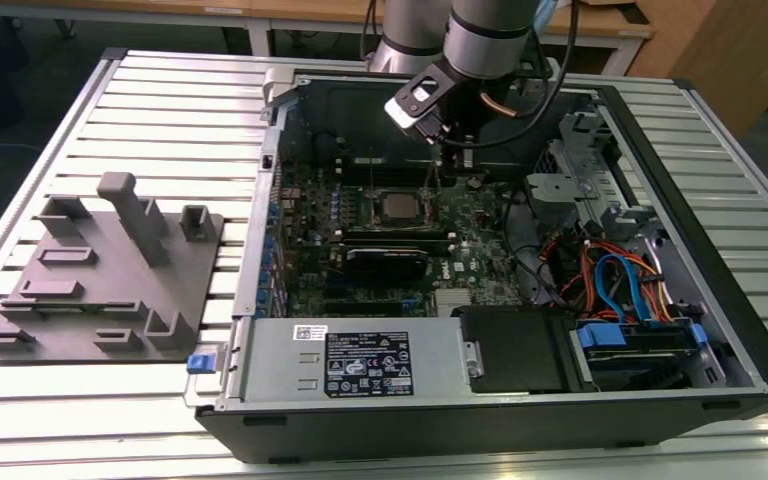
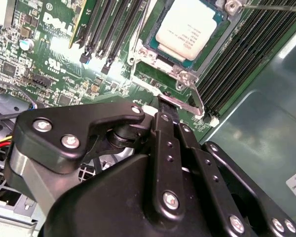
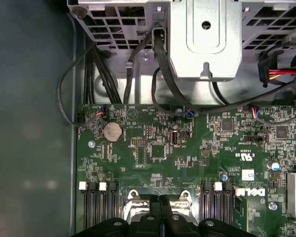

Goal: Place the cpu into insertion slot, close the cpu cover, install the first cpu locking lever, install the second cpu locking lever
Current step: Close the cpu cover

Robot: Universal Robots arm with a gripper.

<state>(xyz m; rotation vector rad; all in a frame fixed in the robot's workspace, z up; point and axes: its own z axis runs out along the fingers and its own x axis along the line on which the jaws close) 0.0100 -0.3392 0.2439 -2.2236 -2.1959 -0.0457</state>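
Seating of the cpu: the cpu [image 2: 185,28] is seen lying flat in its socket on the motherboard [image 3: 153,148], inside the open computer case [image 1: 491,430]
Cpu cover: the cpu cover [image 2: 222,33] is judged to be folded down around the chip
Locking lever: a metal lever [image 2: 192,94] is seen beside the socket; whether it is latched cannot be told
Tool: the gripper [image 2: 165,106] is held just beside that lever, fingers drawn together, nothing seen between them
Progress: placing and covering are judged done; lever work is judged unfinished
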